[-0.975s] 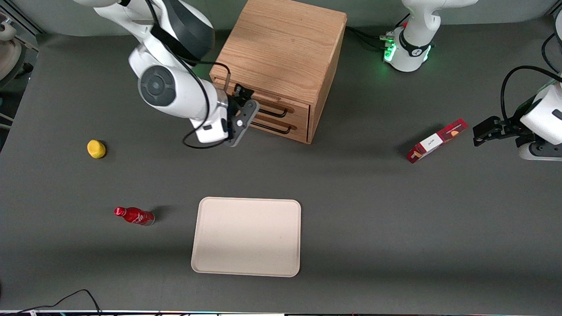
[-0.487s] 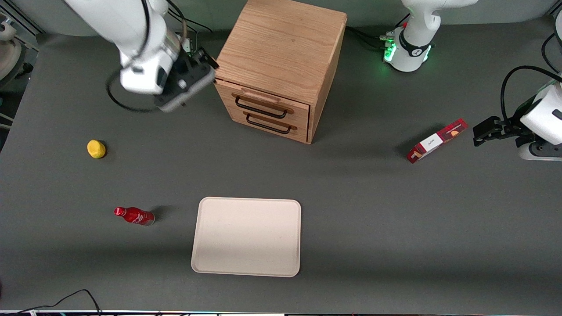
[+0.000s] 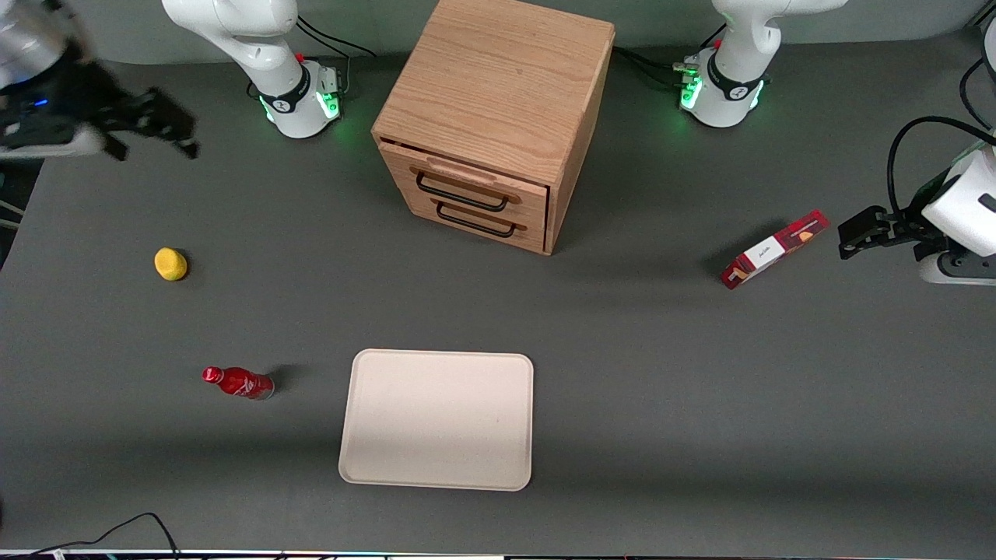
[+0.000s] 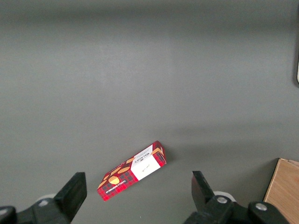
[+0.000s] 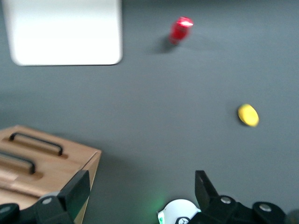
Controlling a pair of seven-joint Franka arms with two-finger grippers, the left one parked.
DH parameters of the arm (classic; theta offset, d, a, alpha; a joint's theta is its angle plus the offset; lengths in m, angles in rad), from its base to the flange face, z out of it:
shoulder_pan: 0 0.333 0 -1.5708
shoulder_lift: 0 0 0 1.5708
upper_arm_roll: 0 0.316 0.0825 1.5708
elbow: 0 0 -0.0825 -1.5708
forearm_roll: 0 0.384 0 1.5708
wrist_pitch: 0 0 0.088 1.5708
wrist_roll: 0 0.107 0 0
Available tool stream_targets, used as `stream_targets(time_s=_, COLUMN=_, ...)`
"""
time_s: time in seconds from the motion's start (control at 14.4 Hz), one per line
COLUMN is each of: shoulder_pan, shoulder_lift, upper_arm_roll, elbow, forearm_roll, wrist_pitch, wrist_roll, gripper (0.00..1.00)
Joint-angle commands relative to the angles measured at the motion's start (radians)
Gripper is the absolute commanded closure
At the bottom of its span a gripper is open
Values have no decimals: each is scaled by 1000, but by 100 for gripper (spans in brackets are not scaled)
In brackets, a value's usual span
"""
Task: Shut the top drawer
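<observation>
Motion blur smears the gripper (image 3: 159, 124) at about ten o'clock in the front view, high over the worktop (image 3: 669, 389) at the working arm's end, well apart from the cabinet (image 3: 490, 117); much of the arm carrying it is cut off by the frame edge. Its jaws stand spread wide and grasp nothing, which the right wrist view makes plain: the two dark fingers (image 5: 74, 191) sit far apart with bare grey surface between them.

From the front, the top drawer (image 3: 467, 180) sits near twelve o'clock, uppermost in the oak cabinet, its flat light-wood panel carrying a black bar handle. A thin dark gap shows along the panel's upper edge at the working arm's end, so whether it is fully flush I cannot tell. The lower drawer (image 3: 478, 218) sits directly beneath, with the same handle.

Only the right wrist view shows both drawer fronts obliquely from above, partly cropped; the grain there is soft and blurred. Only the left wrist view shows the red plaid carton (image 4: 132, 171) closely, lying flat, with a white label.

A small yellow rounded fruit (image 3: 170, 264) lies at nine o'clock, a glossy red bottle (image 3: 237, 383) on its side at eight, and a matte cream tray (image 3: 436, 419) with rounded corners at six.
</observation>
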Motion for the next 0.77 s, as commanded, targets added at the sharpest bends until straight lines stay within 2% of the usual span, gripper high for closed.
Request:
stream_targets(time_s=0.0, shoulder_pan=7, shoulder_lift=-72, upper_arm_roll=-78, elbow=-208, forearm_roll=-12, wrist_pitch=130, wrist_roll=14, gripper=0)
stream_targets(time_s=0.21, shoulder_pan=7, shoulder_lift=-166, upper_arm_roll=-89, elbow=-411, forearm_roll=-12, wrist_pitch=296, wrist_roll=8, gripper=0)
stream_targets(time_s=0.7, shoulder_pan=7, shoulder_lift=-83, upper_arm_roll=-91, elbow=-322, forearm_roll=-16, wrist_pitch=307, wrist_roll=6, gripper=0)
